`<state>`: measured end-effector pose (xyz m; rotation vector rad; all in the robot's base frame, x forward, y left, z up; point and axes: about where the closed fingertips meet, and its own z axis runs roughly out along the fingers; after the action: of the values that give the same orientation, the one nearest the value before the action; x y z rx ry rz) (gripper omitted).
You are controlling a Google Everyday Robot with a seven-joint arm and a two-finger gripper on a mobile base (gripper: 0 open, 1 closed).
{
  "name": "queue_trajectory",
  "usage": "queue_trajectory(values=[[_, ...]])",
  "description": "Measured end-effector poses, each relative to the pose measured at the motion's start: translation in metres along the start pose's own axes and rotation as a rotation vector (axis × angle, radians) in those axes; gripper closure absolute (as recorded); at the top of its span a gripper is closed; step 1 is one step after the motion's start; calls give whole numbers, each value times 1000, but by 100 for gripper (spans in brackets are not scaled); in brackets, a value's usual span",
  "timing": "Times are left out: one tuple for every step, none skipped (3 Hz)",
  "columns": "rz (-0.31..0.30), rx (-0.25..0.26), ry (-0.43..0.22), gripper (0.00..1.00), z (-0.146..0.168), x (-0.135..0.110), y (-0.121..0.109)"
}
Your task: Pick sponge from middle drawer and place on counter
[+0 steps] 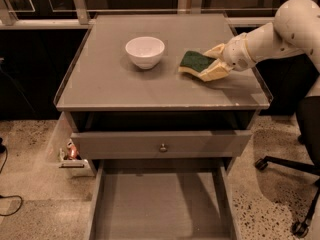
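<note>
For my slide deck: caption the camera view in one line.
The gripper holds the sponge on or just above the counter, beside a white bowl, middle drawer open below.

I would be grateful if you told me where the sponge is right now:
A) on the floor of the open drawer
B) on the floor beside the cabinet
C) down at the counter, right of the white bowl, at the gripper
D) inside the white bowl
C: the sponge sits at the counter surface just right of the white bowl, with the gripper at it; the open drawer is bare.
</note>
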<state>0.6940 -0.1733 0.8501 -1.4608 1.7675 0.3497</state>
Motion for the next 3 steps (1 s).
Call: queue_trajectory(values=[[0, 0, 0, 58, 0, 0, 0], [0, 0, 0, 36, 0, 0, 0], [0, 0, 0, 11, 0, 0, 0]])
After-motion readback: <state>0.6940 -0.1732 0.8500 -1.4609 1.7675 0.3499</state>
